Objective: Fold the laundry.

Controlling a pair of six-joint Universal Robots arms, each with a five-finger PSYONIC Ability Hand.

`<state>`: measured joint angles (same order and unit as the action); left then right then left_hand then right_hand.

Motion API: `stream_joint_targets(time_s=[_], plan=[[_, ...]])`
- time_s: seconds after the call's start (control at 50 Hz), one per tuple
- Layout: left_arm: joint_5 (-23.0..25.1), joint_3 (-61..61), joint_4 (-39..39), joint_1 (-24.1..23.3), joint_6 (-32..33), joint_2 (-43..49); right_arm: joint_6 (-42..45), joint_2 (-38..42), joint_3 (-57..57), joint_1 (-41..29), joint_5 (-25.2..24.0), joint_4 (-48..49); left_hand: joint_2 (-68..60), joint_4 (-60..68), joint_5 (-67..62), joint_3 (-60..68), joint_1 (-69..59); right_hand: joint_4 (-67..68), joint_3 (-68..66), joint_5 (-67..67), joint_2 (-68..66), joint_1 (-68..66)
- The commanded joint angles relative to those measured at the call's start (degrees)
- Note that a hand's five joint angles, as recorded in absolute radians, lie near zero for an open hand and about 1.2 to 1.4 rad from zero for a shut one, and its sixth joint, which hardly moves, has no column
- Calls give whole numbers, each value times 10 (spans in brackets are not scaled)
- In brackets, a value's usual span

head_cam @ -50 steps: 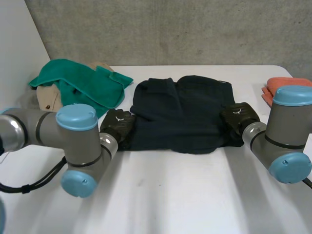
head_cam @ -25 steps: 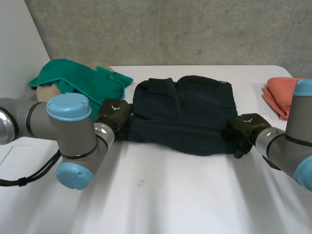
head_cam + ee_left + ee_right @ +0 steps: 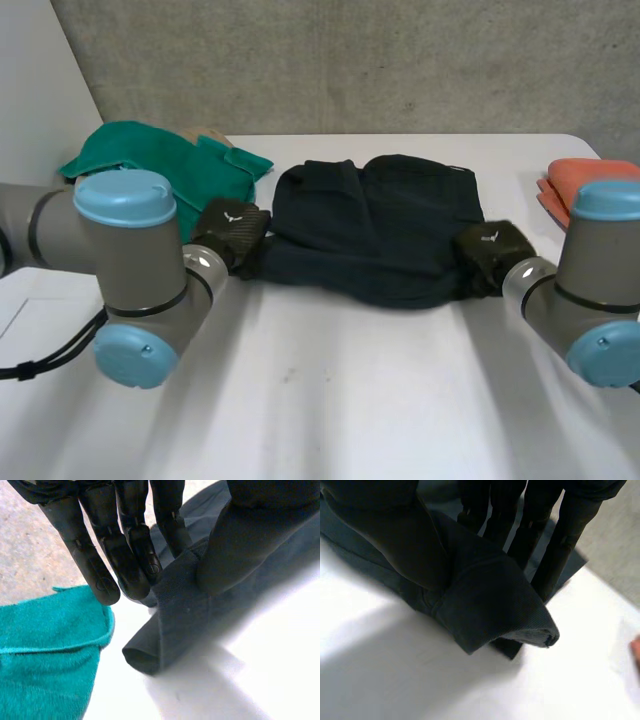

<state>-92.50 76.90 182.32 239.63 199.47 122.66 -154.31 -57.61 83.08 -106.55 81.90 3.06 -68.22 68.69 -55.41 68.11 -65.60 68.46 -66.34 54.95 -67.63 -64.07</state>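
Observation:
A dark navy garment (image 3: pixel 375 230) lies spread in the middle of the white table (image 3: pixel 330 400). My left hand (image 3: pixel 228 232) is at its near left corner, and the left wrist view has the thumb and fingers (image 3: pixel 125 550) pinching a folded strip of the dark cloth (image 3: pixel 170 625). At the near right corner my right hand (image 3: pixel 488 252) has its thumb pressing a fold of the navy cloth (image 3: pixel 490 605) against its fingers (image 3: pixel 540 530). The near left corner is raised a little off the table.
A green towel (image 3: pixel 170 170) lies at the back left over a tan cloth (image 3: pixel 205 135), close beside my left hand; the green towel (image 3: pixel 45 650) is near its fingertips. An orange cloth (image 3: pixel 575 185) sits at the right edge. A concrete wall stands behind the table.
Both hands have closed on the garment's near corners and the left one has lifted its corner slightly. The near edge now is higher at the left.

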Motion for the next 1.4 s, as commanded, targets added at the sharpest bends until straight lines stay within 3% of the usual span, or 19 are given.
stream_joint_targets(time_s=[0.02,0.14,0.22,0.3,0.4,0.52,0.64,0.7,0.74,0.76,0.84,0.86,0.9,1.0,1.12,1.24,1.4], plan=[[0,62,-125,-7,2,-108,46,-122,11,4,-9,-62,-118,113,-146,119,-144,115,-137,151,-124,-159],[4,143,-221,-31,11,-240,185,-189,6,9,-11,-247,-118,113,-146,119,-144,115,-137,151,-124,-159],[10,182,-278,-72,31,-307,263,-218,16,19,-13,-358,-118,113,-146,119,-144,115,-137,151,-124,-159],[15,207,-299,-103,68,-334,283,-239,22,18,-17,-385,-118,113,-146,119,-144,115,-137,151,-124,-159],[11,202,-224,-101,81,-279,282,-237,40,17,-28,-358,-118,113,-146,119,-144,115,-137,151,-124,-159],[5,142,-118,-59,86,-176,245,-153,16,11,-32,-240,-118,113,-146,119,-144,115,-137,151,-124,-159],[-19,-59,-27,-14,116,-52,162,-117,-83,11,-21,-89,-118,113,-146,119,-144,115,-137,151,-124,-159],[-42,-175,41,5,115,-40,118,-115,-128,11,-14,-3,-118,113,-146,119,-144,115,-137,151,-124,-159],[-43,-208,94,8,112,-40,64,-117,-154,10,-2,110,-118,113,-146,119,-144,115,-137,151,-124,-159],[-48,-232,168,15,110,-43,45,-119,-159,10,4,152,-118,113,-146,119,-144,115,-137,151,-124,-159],[-51,-243,312,16,100,-54,-32,-121,-158,9,25,351,-118,113,-146,119,-144,115,-137,151,-124,-159],[-52,-241,322,16,98,-58,-47,-122,-160,12,30,403,-118,113,-146,119,-144,115,-137,151,-124,-159],[-51,-236,324,16,96,-65,-56,-121,-165,11,26,419,-118,113,-146,119,-144,115,-137,151,-124,-159],[-51,-185,287,8,87,-71,-57,-82,-199,8,9,391,-118,113,-146,119,-144,115,-137,151,-124,-159],[-52,-103,242,7,61,-69,-60,-18,-227,3,-34,276,-118,113,-146,119,-144,115,-137,151,-124,-159],[-55,-8,157,2,58,-55,-51,50,-221,6,-46,181,-118,113,-146,119,-144,115,-137,151,-124,-159],[-77,87,60,-42,57,-30,50,77,-153,1,-52,32,-118,113,-146,119,-144,115,-137,151,-124,-159]])
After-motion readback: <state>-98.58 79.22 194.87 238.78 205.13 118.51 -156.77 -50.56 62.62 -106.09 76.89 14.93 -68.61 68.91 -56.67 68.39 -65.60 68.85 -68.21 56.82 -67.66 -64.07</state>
